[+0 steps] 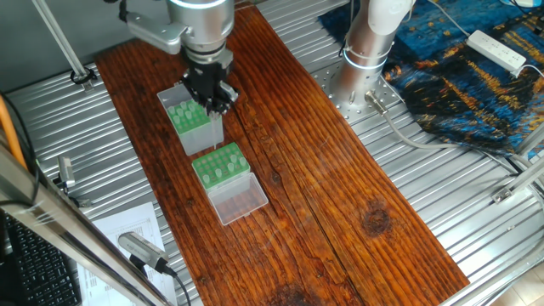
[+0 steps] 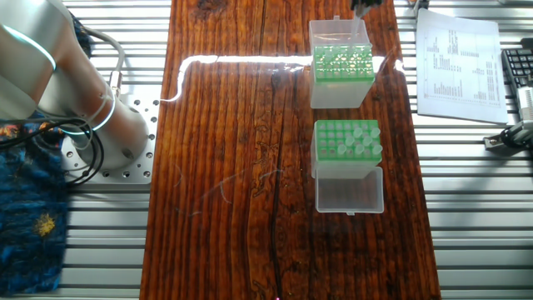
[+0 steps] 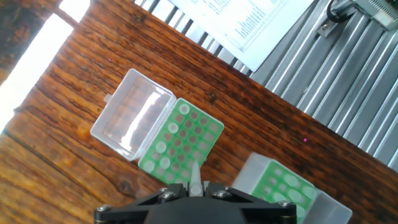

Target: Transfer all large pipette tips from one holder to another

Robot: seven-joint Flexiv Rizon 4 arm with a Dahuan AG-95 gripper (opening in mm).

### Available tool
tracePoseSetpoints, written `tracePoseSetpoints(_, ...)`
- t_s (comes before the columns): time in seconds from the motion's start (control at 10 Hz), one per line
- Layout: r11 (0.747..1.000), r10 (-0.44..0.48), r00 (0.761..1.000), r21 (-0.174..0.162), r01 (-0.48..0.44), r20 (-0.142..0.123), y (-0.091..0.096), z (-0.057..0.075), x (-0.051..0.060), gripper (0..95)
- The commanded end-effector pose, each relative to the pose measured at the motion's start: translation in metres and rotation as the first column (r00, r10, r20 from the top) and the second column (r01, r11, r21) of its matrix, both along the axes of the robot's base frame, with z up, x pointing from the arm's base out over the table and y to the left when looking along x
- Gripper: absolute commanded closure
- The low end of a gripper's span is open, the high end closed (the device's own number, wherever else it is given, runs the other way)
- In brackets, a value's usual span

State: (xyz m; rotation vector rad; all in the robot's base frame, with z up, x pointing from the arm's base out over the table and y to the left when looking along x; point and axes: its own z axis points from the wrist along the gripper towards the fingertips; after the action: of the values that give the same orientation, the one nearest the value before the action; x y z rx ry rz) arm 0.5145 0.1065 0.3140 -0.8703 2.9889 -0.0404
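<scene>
Hovering over the taller holder [image 1: 194, 125], with bare board at three o'clock, the gripper [image 1: 212, 92] pinches one pipette tip [image 3: 195, 176]; more tips [image 2: 360, 142] sit in the low rack [image 2: 346, 142] at six o'clock.

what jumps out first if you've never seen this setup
Two bright green tip racks sit in a line on the dark wooden board: the taller grey-sided box and the low rack with its clear lid folded open. The gripper hangs over the taller box, a pale tip between its fingers.

Lab bench: pipette-tip racks [image 2: 348, 140]
</scene>
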Motion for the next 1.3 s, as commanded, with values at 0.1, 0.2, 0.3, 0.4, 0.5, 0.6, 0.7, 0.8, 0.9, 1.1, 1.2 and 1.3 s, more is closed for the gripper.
tracePoseSetpoints(0.1, 1.0, -0.018, 1.0, 0.009, 0.018, 0.002, 0.009, -0.004, 0.0, 95.0)
tracePoseSetpoints(0.2, 1.0, -0.02, 1.0, -0.003, 0.02, 0.0, 0.015, -0.01, 0.0, 95.0)
tracePoseSetpoints(0.3, 1.0, -0.018, 1.0, -0.004, 0.018, -0.001, 0.017, -0.013, 0.001, 95.0)
tracePoseSetpoints(0.4, 1.0, -0.011, 1.0, -0.015, 0.011, -0.001, 0.016, -0.015, 0.002, 95.0)
tracePoseSetpoints(0.5, 1.0, -0.013, 1.0, -0.015, 0.013, -0.001, 0.016, -0.016, 0.002, 95.0)
tracePoseSetpoints(0.6, 1.0, -0.013, 1.0, -0.011, 0.013, 0.0, 0.015, -0.018, 0.003, 95.0)
tracePoseSetpoints(0.7, 1.0, -0.021, 1.0, 0.001, 0.021, 0.0, 0.017, -0.02, 0.003, 95.0)
tracePoseSetpoints(0.8, 1.0, -0.022, 1.0, -0.002, 0.022, 0.0, 0.02, -0.022, 0.002, 95.0)
tracePoseSetpoints(0.9, 1.0, -0.028, 1.0, -0.004, 0.028, 0.0, 0.023, -0.024, 0.001, 95.0)
tracePoseSetpoints(1.1, 1.0, -0.024, 1.0, -0.009, 0.024, -0.002, 0.024, -0.027, 0.001, 95.0)
tracePoseSetpoints(1.2, 1.0, -0.022, 1.0, -0.012, 0.022, -0.004, 0.023, -0.029, 0.001, 95.0)
tracePoseSetpoints(1.3, 1.0, -0.02, 1.0, -0.008, 0.02, -0.003, 0.022, -0.03, 0.001, 95.0)
